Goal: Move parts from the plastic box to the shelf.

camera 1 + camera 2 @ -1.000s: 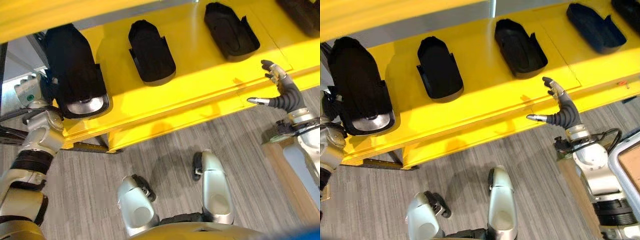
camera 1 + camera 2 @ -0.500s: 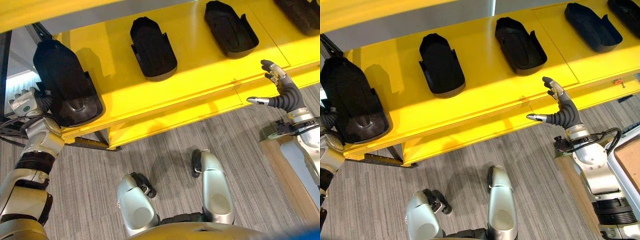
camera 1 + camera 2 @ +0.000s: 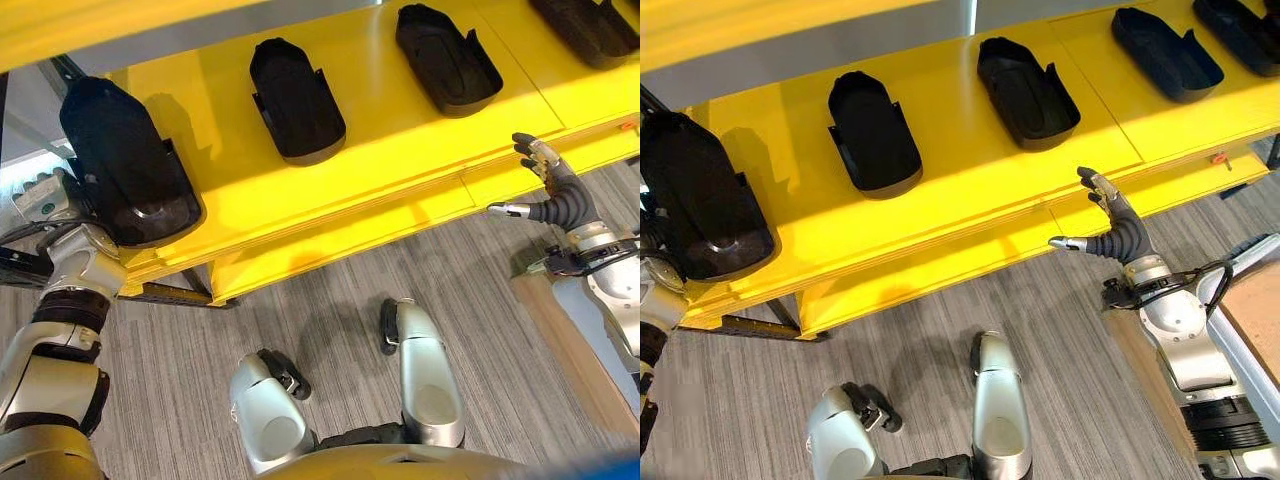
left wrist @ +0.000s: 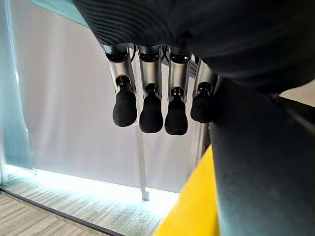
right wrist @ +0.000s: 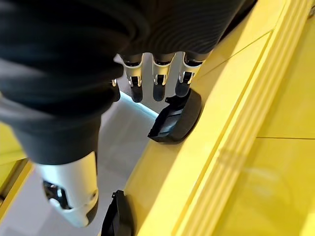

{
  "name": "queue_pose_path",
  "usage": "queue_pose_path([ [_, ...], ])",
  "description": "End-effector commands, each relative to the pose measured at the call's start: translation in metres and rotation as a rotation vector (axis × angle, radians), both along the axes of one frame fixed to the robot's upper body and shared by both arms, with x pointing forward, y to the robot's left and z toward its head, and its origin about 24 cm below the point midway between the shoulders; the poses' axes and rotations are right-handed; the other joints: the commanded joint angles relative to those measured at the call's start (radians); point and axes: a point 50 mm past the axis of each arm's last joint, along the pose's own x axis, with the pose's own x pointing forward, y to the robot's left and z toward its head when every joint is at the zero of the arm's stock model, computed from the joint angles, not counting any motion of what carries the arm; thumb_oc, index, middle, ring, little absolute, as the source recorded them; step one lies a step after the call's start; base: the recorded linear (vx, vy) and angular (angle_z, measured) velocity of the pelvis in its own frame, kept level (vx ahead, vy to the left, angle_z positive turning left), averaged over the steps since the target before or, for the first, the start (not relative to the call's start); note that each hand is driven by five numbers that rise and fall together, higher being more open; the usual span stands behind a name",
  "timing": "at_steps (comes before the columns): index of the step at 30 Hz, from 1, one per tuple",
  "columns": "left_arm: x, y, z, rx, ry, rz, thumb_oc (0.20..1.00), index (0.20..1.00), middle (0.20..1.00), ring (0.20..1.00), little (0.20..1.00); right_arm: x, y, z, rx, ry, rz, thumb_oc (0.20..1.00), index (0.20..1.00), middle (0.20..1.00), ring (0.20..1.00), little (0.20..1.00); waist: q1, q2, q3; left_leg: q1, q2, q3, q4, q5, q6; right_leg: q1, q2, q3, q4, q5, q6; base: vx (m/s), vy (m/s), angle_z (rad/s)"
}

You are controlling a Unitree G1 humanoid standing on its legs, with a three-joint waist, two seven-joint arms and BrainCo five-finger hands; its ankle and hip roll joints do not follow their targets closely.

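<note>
A yellow shelf (image 3: 970, 190) carries a row of black parts, with bare yellow surface between them. The leftmost part (image 3: 125, 165) is at the shelf's left end, its near end reaching the front edge. The left hand (image 3: 45, 195) is at that part's left side; its fingers (image 4: 150, 110) hang fairly straight in the left wrist view, with the part's dark edge touching them, and I cannot tell whether the hand grips it. A second part (image 3: 872, 133) lies further back on the shelf, and a third (image 3: 1027, 93) and fourth (image 3: 1167, 54) lie to its right, each well apart from the next and back from the front edge. The right hand (image 3: 1110, 235) hovers spread wide and holding nothing, just in front of the shelf's front edge, over the grey floor (image 3: 940, 310).
</note>
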Motion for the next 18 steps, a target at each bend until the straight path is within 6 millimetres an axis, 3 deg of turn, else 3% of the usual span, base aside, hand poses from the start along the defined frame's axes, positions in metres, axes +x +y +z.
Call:
queue_pose_path([
  [1,0.003,0.005,0.043,0.151,-0.050,0.042,0.200,0.200,0.200,0.200,0.200,-0.003,0.000,0.007,0.023,-0.055,0.013,1.000,1.000,1.000,1.000,1.000,-0.011,-0.038,-0.038,-0.152,-0.046,0.062,-0.010,0.250,0.024,0.108,0.009,-0.030,-0.011,-0.014,0.008,0.12,-0.013,-0.12],
  [18,0.004,0.017,0.069,0.160,-0.094,0.153,0.200,0.200,0.200,0.200,0.200,0.000,0.005,0.019,0.053,-0.113,0.023,1.000,1.000,1.000,1.000,1.000,-0.025,-0.061,-0.003,-0.186,-0.057,0.093,0.013,0.208,0.047,0.072,0.036,-0.019,-0.054,-0.007,0.013,-0.01,-0.001,-0.04],
])
